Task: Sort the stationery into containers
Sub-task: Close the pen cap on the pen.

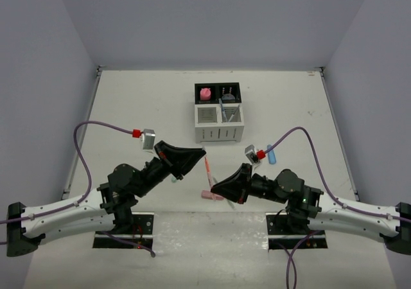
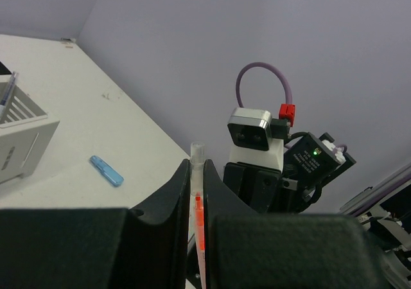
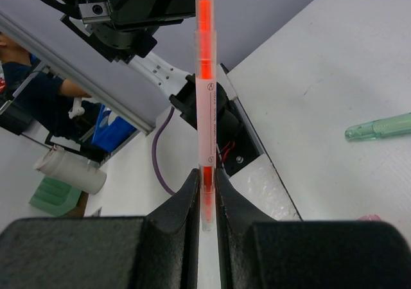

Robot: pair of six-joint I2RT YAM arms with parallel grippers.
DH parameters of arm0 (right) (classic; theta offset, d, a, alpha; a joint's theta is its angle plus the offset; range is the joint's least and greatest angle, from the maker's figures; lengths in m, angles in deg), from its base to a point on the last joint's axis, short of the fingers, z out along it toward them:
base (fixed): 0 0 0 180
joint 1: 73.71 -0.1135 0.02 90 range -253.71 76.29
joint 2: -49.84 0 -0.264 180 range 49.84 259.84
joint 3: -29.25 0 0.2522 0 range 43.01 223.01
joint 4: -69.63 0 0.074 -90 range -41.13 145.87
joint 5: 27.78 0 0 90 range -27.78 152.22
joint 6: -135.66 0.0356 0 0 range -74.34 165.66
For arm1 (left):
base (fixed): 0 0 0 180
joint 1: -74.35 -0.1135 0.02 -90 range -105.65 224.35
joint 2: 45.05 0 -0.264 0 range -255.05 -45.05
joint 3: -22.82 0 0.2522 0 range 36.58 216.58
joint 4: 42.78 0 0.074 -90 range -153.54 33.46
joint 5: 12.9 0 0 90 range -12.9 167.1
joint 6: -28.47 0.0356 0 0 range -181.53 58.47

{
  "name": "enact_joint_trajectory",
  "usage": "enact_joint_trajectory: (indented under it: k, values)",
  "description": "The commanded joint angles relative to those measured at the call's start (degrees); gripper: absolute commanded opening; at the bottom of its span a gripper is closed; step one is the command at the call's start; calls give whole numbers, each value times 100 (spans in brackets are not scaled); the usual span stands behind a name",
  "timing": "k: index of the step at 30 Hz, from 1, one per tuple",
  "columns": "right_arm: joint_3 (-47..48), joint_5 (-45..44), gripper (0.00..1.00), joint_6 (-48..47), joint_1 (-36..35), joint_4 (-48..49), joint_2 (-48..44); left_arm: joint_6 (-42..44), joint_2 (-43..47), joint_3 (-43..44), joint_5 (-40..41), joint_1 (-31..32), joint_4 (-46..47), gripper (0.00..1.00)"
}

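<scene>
Top external view, between the two arms: shows a thin translucent pen with an orange core [image 1: 207, 168], held clear of the white bench [image 1: 128, 109] and running near to far at a slight slant. Gripped at both ends: far end pinched in the left hand [image 1: 198, 153], near end pinched in the right hand [image 1: 217, 187], both narrowed right down onto the barrel. From the left wrist, shows the pen [image 2: 198, 186] standing between the black fingers [image 2: 170, 199] of the left hand [image 2: 199, 173], with the clear tip poking past the fingertips and the orange insert lower in the gap. From the right wrist, shows the pen [image 3: 205, 77] rising straight out of the right hand [image 3: 205, 176], bright orange along most of the barrel, bottom end seated between the fingers [image 3: 180, 202]. Flat on the bench: a stubby pale green marker [image 3: 379, 127] off to one side, a stubby blue marker [image 1: 271, 154] just beside the right wrist camera, a stubby pink marker [image 1: 212, 196] beneath the right hand. Farther back, well apart from both hands: a four-compartment organizer of two black perforated bins and two white slotted bins [image 1: 218, 133], holding a pink eraser [image 1: 205, 94] in the far left black bin, a round grey puck [image 1: 228, 97] in the far right black bin, and a thin grey pen [image 1: 223, 109] leaning in the near right white bin.
</scene>
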Motion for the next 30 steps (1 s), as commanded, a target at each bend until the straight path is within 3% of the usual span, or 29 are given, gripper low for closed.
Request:
enact_joint_trajectory:
  k: [1,27,30]
  values:
    - [221,-123,0,-114,-39,30,-102,-48,-3,-82,43,-14,341,0]
    - [826,-767,0,-616,-41,-55,66,-690,-369,-221,-79,-14,478,0]
    - [953,-914,0,-746,-38,-125,125,-682,-480,-110,-37,-14,286,13]
